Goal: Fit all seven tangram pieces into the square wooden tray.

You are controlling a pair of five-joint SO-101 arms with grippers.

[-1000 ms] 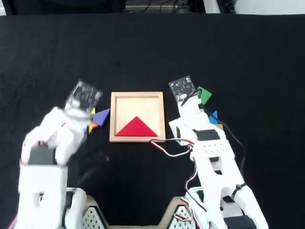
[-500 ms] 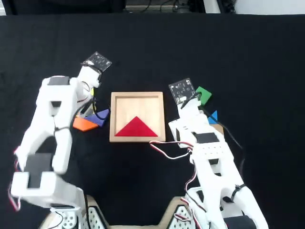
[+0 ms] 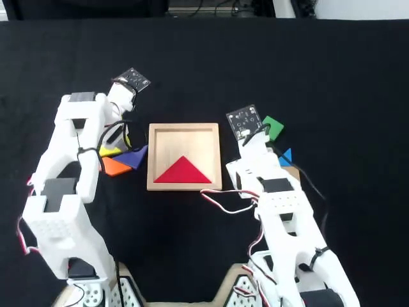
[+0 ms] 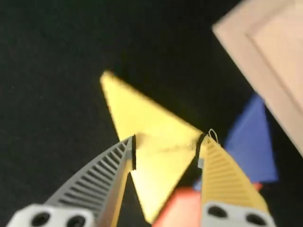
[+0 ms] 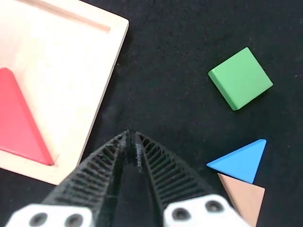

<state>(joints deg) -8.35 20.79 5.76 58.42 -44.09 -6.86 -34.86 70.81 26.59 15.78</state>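
Starting nearest the arms, the right gripper (image 5: 131, 137) is seen with its fingers pressed together on nothing, held over the black table (image 5: 180, 28) just beside the square wooden tray (image 5: 90, 94). A tan triangle (image 5: 241, 196) is placed just beside a blue triangle (image 5: 239, 161), and a green square (image 5: 240, 78) is set farther out. Inside the tray, a red triangle (image 3: 183, 171) is laid against the near rim. On the tray's other side, the left gripper (image 4: 166, 142) is lowered with its jaws apart astride a yellow triangle (image 4: 142, 123). Whether the triangle's edges are actually pressed cannot be told. An orange piece (image 4: 175, 208) and a purple piece (image 4: 251, 146) are found beside the yellow triangle, the purple one nearest the tray.
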